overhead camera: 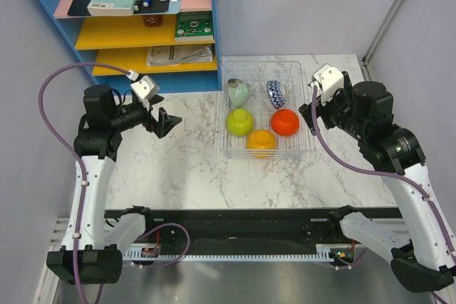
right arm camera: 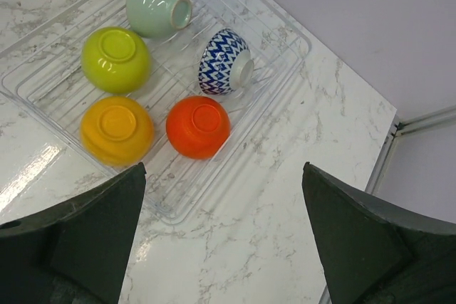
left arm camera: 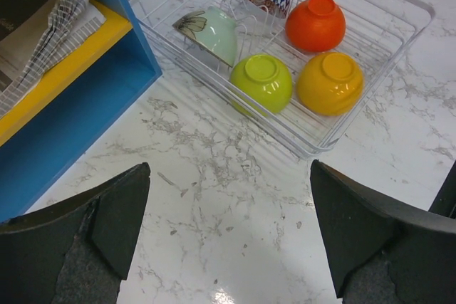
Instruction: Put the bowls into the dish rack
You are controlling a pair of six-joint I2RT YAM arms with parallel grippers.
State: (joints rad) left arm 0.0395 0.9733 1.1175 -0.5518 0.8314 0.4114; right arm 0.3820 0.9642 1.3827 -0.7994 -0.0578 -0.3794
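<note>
Holds the left jaws spread wide and empty above the marble table [overhead camera: 185, 169], just in front of the blue-and-yellow shelf unit [overhead camera: 128, 33]. Shows all five bowls inside the clear dish rack [overhead camera: 231, 149] right of the table's middle: pale grey-green bowl [overhead camera: 239, 92] tipped on its side at the back left, patterned bowl [overhead camera: 276, 93] on its side at the back right, lime green bowl [overhead camera: 239, 122] and red bowl [overhead camera: 285, 122] upside down in front of them, orange bowl [overhead camera: 261, 140] upside down nearest the front rim. Holds the right jaws likewise parted, gripping nothing, beside the rack's right edge.
</note>
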